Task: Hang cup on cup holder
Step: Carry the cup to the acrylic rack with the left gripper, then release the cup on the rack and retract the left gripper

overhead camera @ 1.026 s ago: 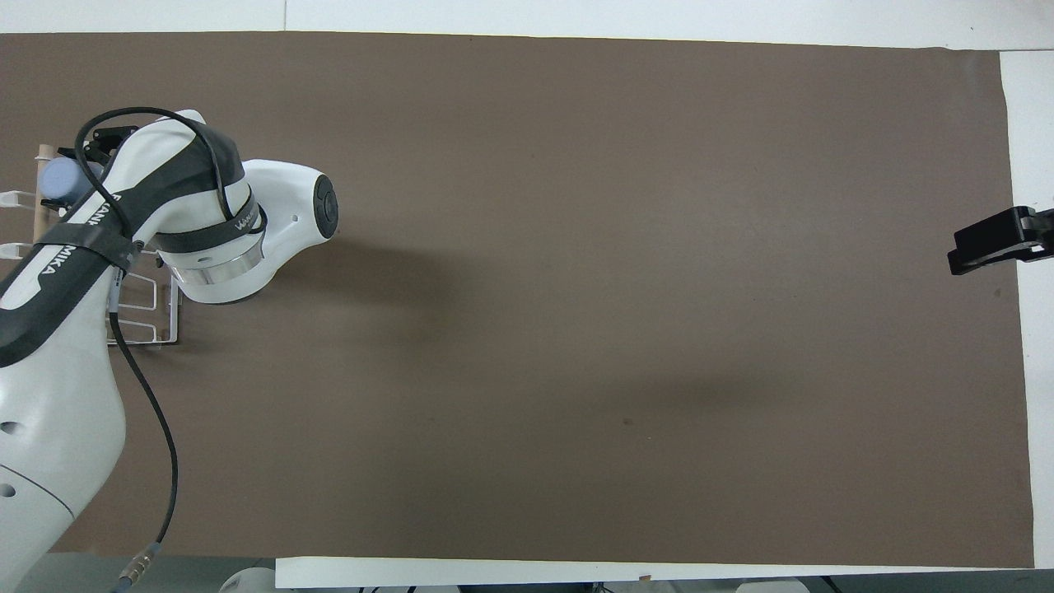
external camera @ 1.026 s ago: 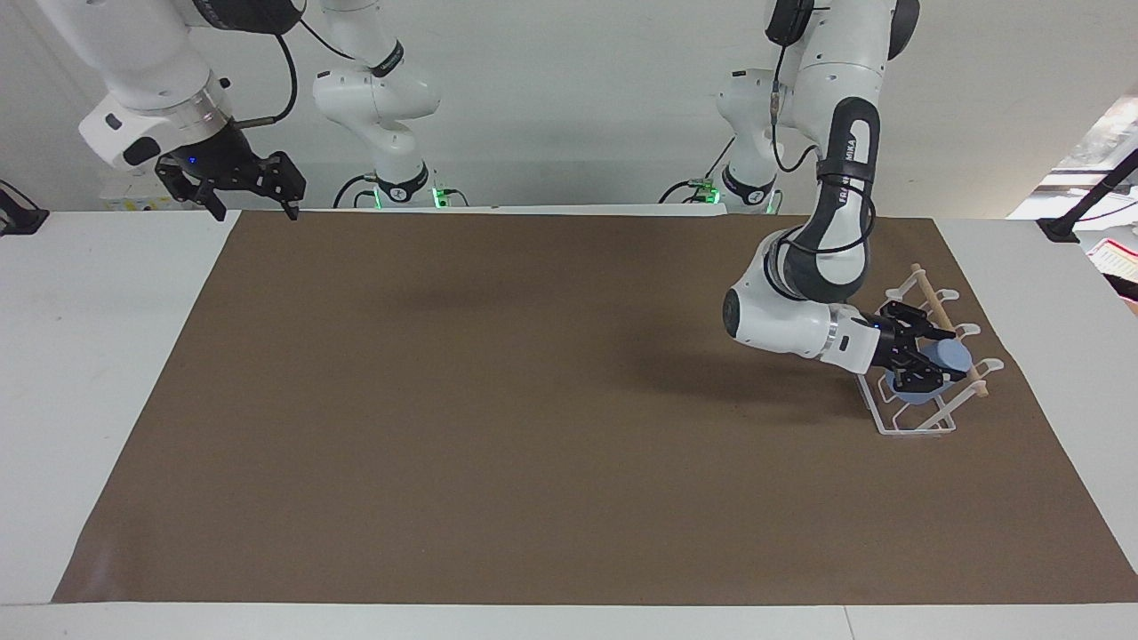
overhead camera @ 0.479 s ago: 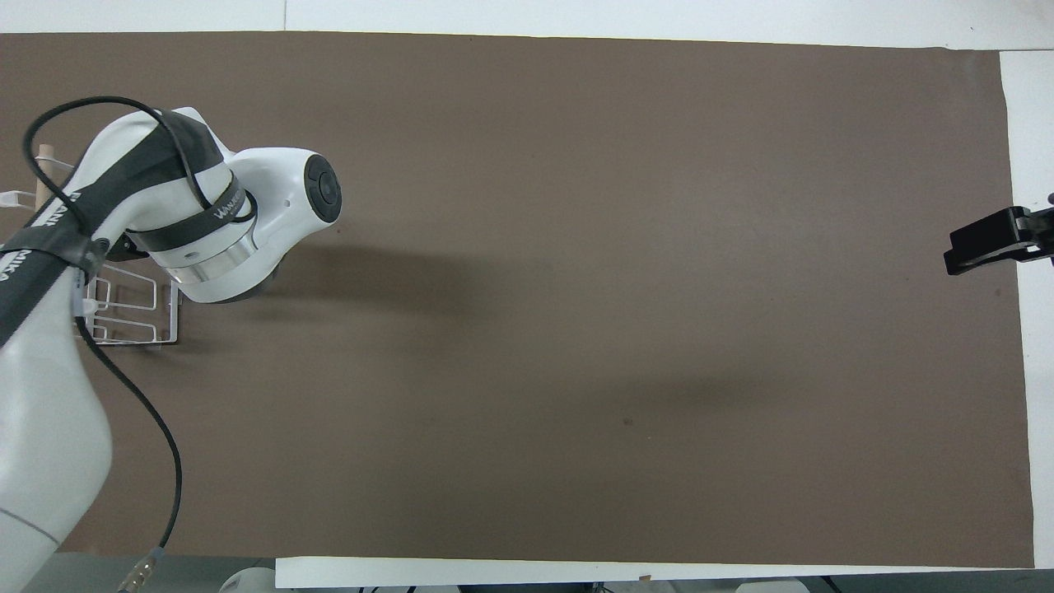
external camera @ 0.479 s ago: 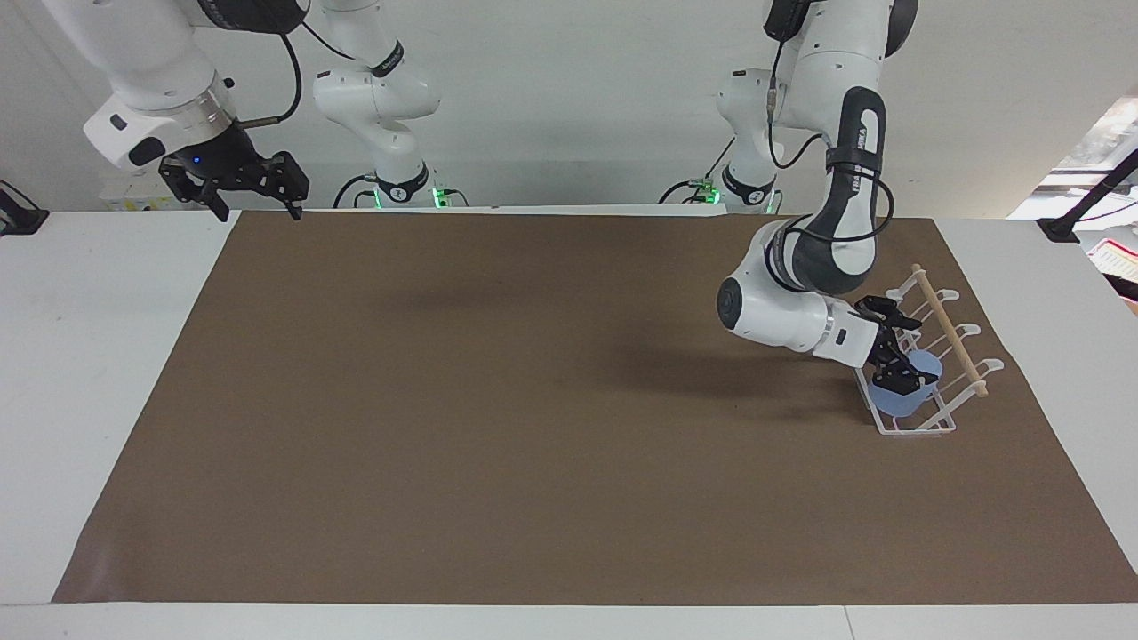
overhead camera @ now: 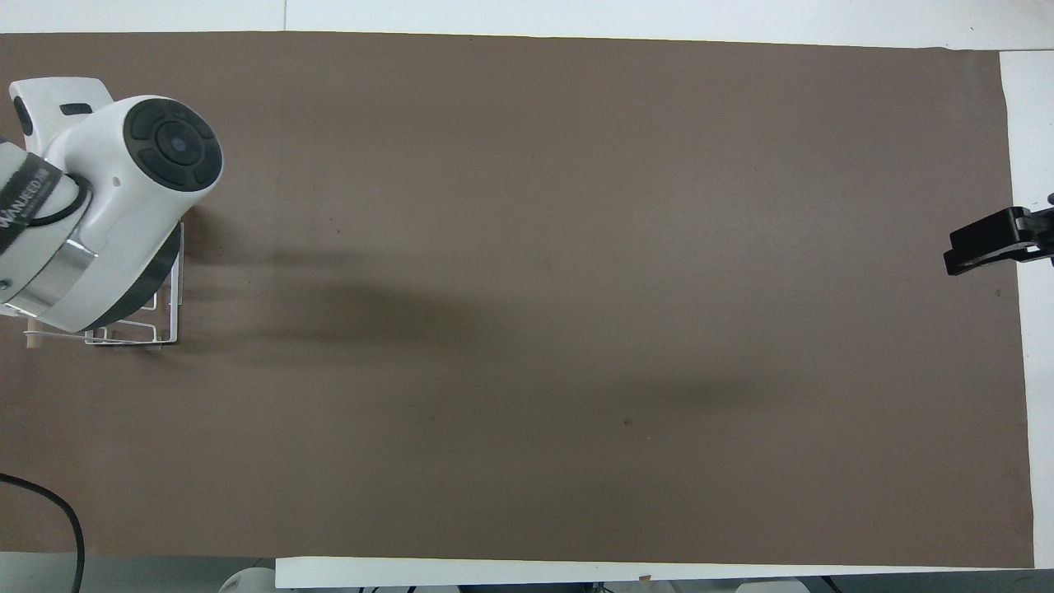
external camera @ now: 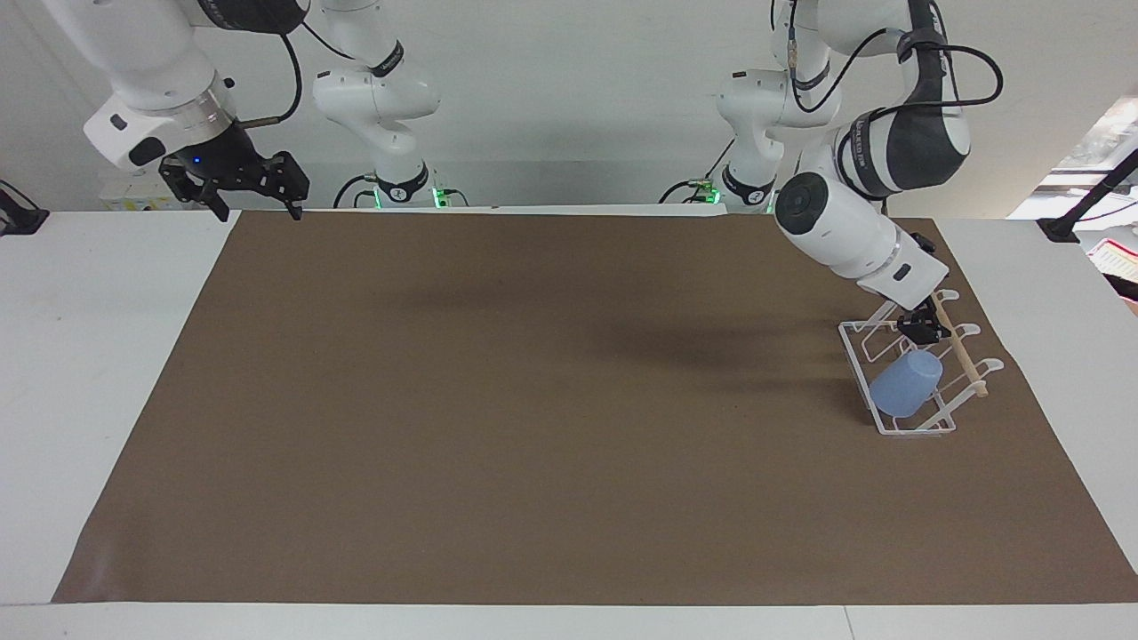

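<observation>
The light-blue cup [external camera: 905,384] rests tilted on a prong of the white wire cup holder [external camera: 916,429], mouth toward the rack's base, at the left arm's end of the table. My left gripper [external camera: 925,330] hangs just above the rack beside the wooden dowel [external camera: 960,351], open and clear of the cup, holding nothing. In the overhead view the left arm's wrist [overhead camera: 123,206] hides the cup, and only a corner of the cup holder [overhead camera: 169,333] shows. My right gripper [external camera: 256,212] waits open over the right arm's end of the table; its tip [overhead camera: 988,247] shows in the overhead view.
A brown mat [external camera: 533,400] covers most of the white table [external camera: 89,373]. The cup holder stands close to the mat's edge at the left arm's end.
My left gripper has let go of the cup, leaving it on the cup holder, and the arm has lifted up and back toward its base. The right arm has hardly moved.
</observation>
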Tool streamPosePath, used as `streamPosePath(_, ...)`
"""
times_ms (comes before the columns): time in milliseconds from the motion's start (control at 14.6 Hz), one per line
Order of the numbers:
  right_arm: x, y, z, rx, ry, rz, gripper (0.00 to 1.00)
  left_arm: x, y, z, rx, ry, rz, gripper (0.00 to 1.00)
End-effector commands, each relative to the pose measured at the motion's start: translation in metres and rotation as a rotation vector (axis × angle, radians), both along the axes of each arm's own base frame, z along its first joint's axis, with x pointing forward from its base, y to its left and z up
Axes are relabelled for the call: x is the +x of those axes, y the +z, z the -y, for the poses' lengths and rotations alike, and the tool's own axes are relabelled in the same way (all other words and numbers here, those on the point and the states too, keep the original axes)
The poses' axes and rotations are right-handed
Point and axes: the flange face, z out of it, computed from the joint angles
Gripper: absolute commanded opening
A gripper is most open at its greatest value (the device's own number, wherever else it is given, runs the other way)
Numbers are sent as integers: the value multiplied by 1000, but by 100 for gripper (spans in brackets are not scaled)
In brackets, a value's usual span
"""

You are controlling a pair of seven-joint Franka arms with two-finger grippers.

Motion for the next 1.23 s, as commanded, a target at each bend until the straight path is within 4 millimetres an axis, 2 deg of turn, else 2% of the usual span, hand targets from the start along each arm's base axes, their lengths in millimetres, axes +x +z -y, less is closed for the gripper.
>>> streamPosePath(0, -8, 0, 2, 2, 7, -5, 99, -4, 0, -8, -156, -94, -160, 100)
streamPosePath(137, -8, 0, 2, 2, 6, -5, 99, -11, 12, -10, -356, -182, -256, 100)
streamPosePath(342, -8, 0, 2, 2, 7, -5, 99, -25, 49, -37, -500, -299, -295, 100)
streamPosePath(616, -8, 0, 2, 2, 7, -5, 99, -37, 71, -80, -637, -592, -503, 100)
streamPosePath(821, -8, 0, 2, 2, 7, -5, 99, -41, 110, -100, -741, -868, -646, 100)
streamPosePath(958, -8, 0, 2, 2, 7, -5, 99, -28, 127, -103, -814, -929, -630, 100)
streamPosePath(1163, -8, 0, 2, 2, 7, -5, 99, -22, 131, -89, -803, -965, -623, 100)
